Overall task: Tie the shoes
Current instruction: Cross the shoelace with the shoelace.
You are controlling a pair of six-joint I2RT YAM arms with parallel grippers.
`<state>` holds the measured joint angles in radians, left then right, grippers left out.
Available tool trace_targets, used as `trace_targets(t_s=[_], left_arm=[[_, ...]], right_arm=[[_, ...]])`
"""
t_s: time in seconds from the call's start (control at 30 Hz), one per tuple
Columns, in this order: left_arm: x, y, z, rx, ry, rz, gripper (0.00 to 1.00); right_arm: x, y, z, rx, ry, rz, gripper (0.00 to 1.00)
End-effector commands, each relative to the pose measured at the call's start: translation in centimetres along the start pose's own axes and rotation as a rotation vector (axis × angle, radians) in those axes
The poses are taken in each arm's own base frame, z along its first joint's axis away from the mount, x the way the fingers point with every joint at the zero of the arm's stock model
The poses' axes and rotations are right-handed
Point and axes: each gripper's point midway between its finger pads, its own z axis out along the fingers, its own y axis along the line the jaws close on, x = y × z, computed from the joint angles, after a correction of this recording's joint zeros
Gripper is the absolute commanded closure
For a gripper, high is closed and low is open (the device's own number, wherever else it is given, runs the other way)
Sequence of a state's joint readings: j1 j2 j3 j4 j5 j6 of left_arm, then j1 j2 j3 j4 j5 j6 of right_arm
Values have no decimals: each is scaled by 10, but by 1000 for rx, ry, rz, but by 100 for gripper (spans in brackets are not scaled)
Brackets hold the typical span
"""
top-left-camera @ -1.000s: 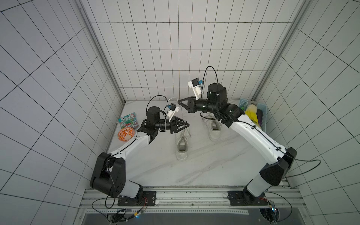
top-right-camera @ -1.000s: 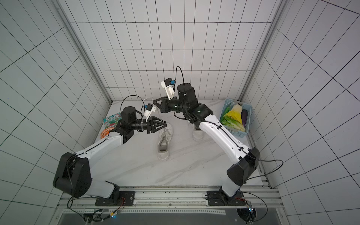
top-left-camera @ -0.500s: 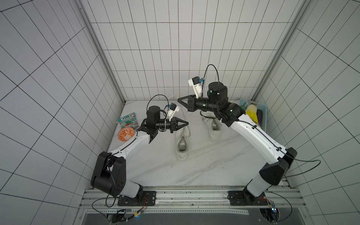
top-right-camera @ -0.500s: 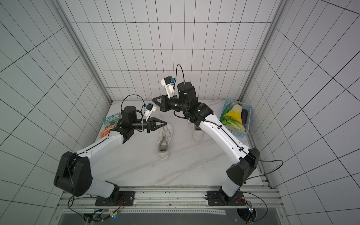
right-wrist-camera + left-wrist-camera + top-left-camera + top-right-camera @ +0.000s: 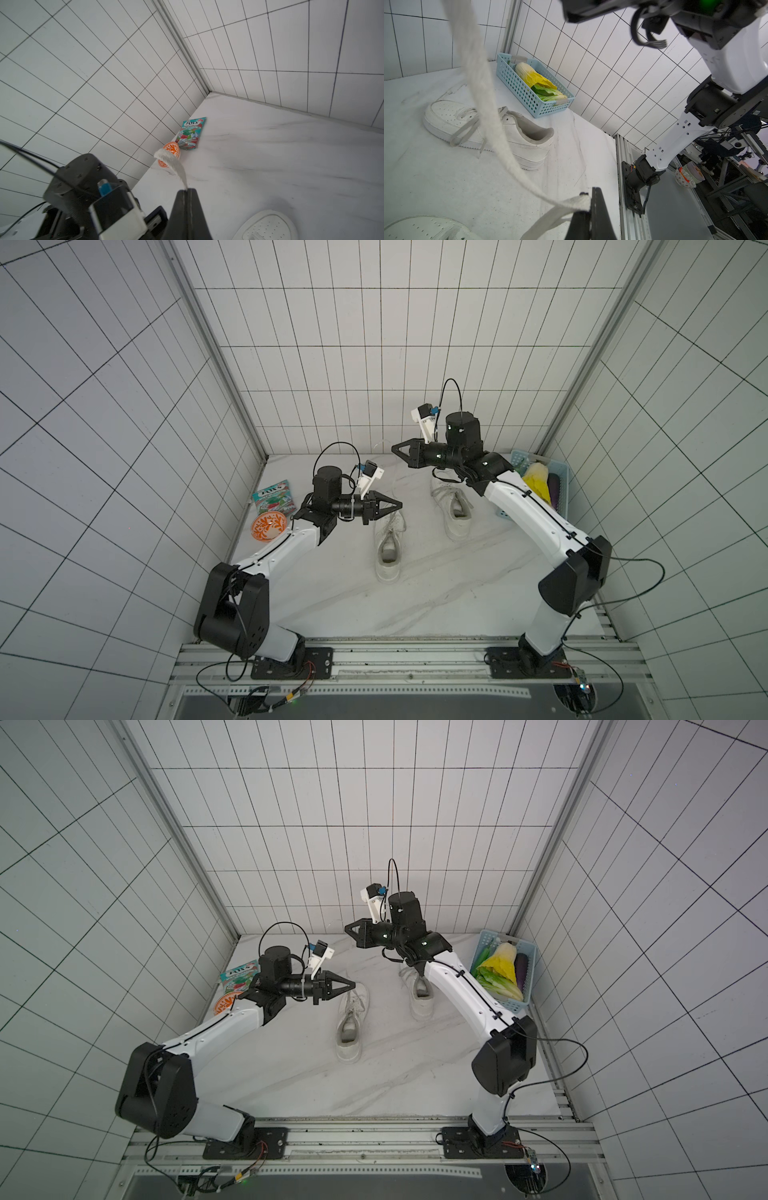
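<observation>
The marble table [image 5: 332, 597] carries everything. The near shoe [image 5: 386, 570] at its middle is the mark, lying heel toward the robot's rail and toe toward the back wall. Beyond it on the right arm's side stands the blue basket [image 5: 517, 87] of greens. The far shoe [image 5: 455, 529] lies between that basket and the near shoe, roughly parallel to the latter, with its laces loose. On the near shoe's other side sit an orange bowl [image 5: 269, 526] and a candy packet [image 5: 274, 498].

The left gripper [image 5: 400, 504] hangs well above the near shoe's toe, clenched on a lace [image 5: 489, 116] that rises from the shoe to the jaws and then climbs away. The right gripper [image 5: 394, 446] is higher and farther past the toe, pinched tight on a lace end [image 5: 171, 159]. Whether both hold one strand I cannot tell.

The coming pull probably runs along the near shoe's length, so the left arm, being closer to it, should set the tension.
</observation>
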<state>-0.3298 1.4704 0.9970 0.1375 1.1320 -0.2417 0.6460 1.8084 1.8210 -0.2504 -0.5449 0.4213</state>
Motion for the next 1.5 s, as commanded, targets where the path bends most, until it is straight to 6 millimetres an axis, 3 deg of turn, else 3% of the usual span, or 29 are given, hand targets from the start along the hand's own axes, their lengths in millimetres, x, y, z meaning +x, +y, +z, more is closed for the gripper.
trace_targets(t_s=[0.0, 0.33, 0.53, 0.67, 0.8, 0.93, 1.07, 1.23, 1.47], left_arm=[[-8, -8, -4, 24, -11, 48, 100], [-4, 12, -14, -12, -63, -12, 100], [2, 25, -20, -38, -87, -43, 100], [4, 30, -24, -41, -103, -62, 100], [4, 31, -24, -39, -103, -64, 100], [3, 31, -24, -40, -106, -64, 100], [1, 29, -24, -39, -108, -61, 100], [0, 26, -25, -29, -107, -55, 100], [-1, 26, -25, -28, -108, -57, 100]], right_arm=[[34, -25, 28, -6, 81, 37, 100], [120, -75, 94, -34, 268, 155, 100], [154, -101, 105, -6, 339, 212, 96], [146, -117, 92, 29, 320, 206, 79], [131, -138, 64, 97, 299, 166, 61], [117, -160, 28, 180, 286, 90, 52], [105, -164, -8, 205, 247, 6, 47], [100, -140, -30, 81, 188, -159, 52], [103, -105, -17, -137, 144, -271, 56]])
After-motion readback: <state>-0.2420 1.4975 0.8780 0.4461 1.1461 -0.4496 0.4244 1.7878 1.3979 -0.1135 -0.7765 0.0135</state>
